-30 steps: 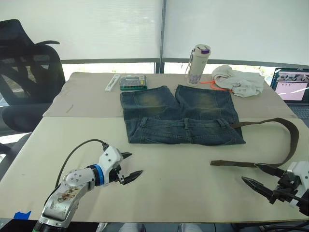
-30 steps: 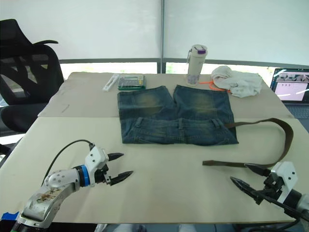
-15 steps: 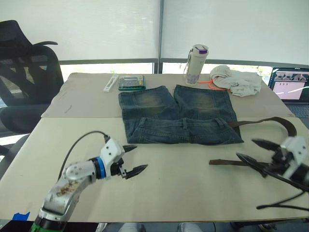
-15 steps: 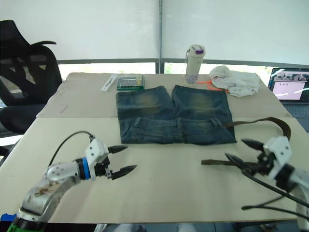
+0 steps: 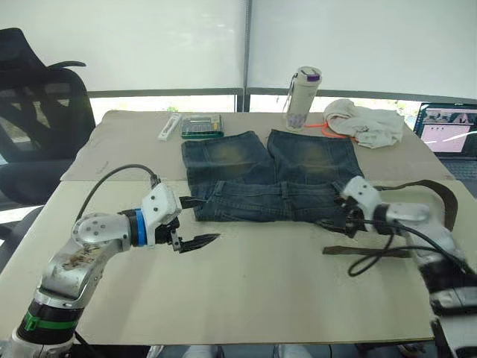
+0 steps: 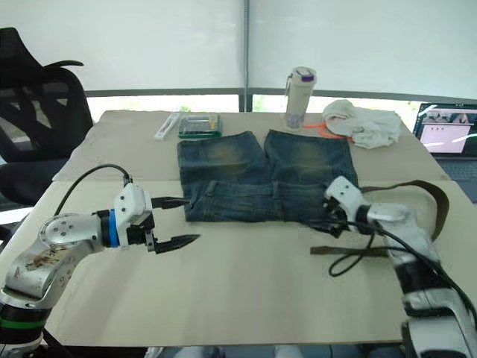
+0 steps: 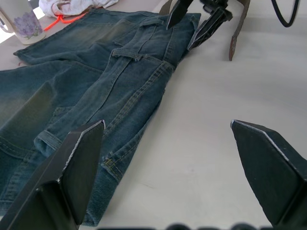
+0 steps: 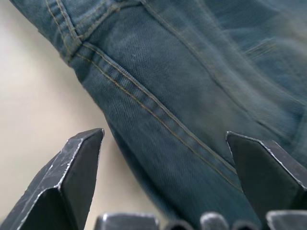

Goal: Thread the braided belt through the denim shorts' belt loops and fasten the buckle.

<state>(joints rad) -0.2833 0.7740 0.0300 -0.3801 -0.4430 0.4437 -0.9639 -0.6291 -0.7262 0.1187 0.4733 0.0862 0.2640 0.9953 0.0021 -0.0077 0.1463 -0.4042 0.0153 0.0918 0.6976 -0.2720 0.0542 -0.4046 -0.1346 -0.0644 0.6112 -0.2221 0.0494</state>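
The denim shorts (image 5: 276,175) lie flat in the middle of the table, waistband toward me, with belt loops (image 5: 285,192) across it. The braided belt (image 5: 450,212) leaves the waistband's right end, curves round and lies with one end on the table (image 5: 364,251). I cannot make out the buckle. My left gripper (image 5: 200,221) is open just beside the waistband's left corner. My right gripper (image 5: 337,224) is open at the waistband's right corner, its fingers spread over the denim hem (image 8: 158,115). The left wrist view looks along the waistband to the right gripper (image 7: 196,17).
At the back stand a white bottle (image 5: 302,99), an off-white cloth bundle (image 5: 369,123) with an orange cord (image 5: 320,127), a green calculator (image 5: 201,125) and a white remote (image 5: 170,127). A laptop (image 5: 447,128) is far right, an office chair (image 5: 37,112) left. A black cable (image 5: 373,259) loops over the belt.
My right gripper has swung from the front right in to the waistband's right corner. My left gripper has risen beside the waistband's left corner. The belt and shorts lie as before.
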